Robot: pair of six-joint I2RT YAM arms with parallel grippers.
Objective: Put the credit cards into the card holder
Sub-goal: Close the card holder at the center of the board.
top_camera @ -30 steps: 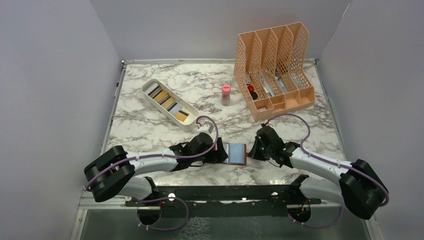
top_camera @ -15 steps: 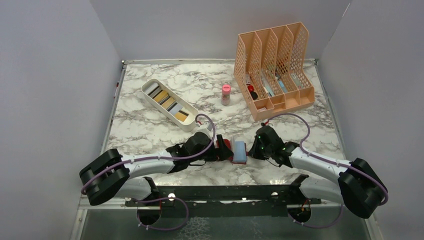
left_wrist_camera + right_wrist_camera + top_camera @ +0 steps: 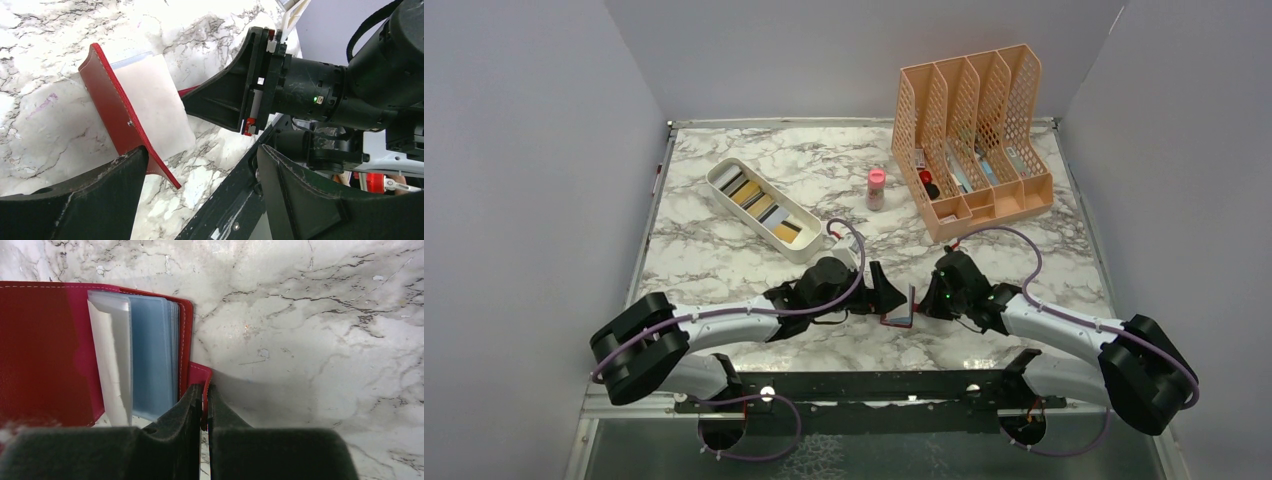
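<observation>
The red card holder (image 3: pixel 898 314) stands half folded on the marble between the two grippers, its clear sleeves (image 3: pixel 150 360) fanned out from the red cover (image 3: pixel 45 340). My right gripper (image 3: pixel 205 390) is shut on the holder's small red tab (image 3: pixel 200 371); in the top view that gripper (image 3: pixel 924 300) sits just right of the holder. My left gripper (image 3: pixel 200 155) is open wide, its left finger against the lower edge of the raised cover (image 3: pixel 112 107), nothing between its fingers. Credit cards (image 3: pixel 754 200) stand in the white tray (image 3: pixel 796 250) at the back left.
A peach file organizer (image 3: pixel 972 140) holding small items stands at the back right. A small pink-capped bottle (image 3: pixel 876 188) is mid-table behind the grippers. The black mounting rail (image 3: pixel 854 385) runs along the near table edge, in front of both grippers.
The holder lay open flat a second ago. The left gripper swept its left cover up and rightward, folding it toward the right gripper, and now stands open. The right gripper kept its hold.
</observation>
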